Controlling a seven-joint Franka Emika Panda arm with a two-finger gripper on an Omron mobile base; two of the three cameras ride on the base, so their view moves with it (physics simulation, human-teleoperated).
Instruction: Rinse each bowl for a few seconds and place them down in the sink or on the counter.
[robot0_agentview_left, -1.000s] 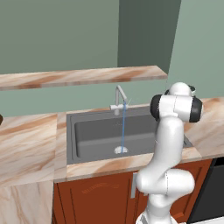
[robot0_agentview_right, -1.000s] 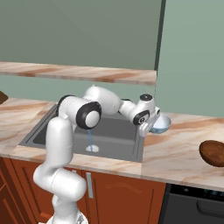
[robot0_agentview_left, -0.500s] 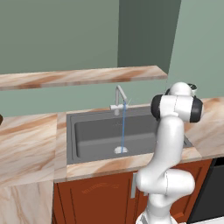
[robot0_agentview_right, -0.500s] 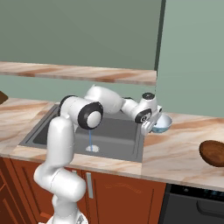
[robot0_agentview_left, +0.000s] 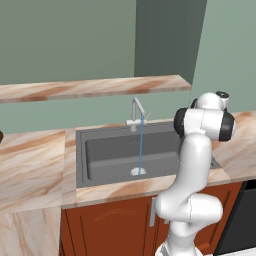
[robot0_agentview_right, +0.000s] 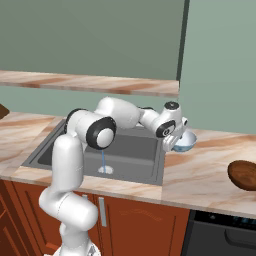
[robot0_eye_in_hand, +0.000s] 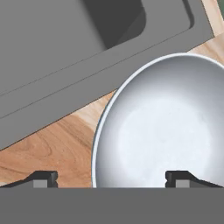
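Gripper now spread wide astride bowl rim, beside sink edge

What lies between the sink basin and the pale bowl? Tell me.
In the hand view, the sink's flat grey rim separates the basin from the bowl.

In the hand view the bowl runs off the right edge, and its lower part is cut off at the bottom. The sink there is cropped by the top and left edges. In the right base view the hand covers the bowl's side nearest the sink. A dark brown object, on the counter beyond the bowl, is cut by the right edge.
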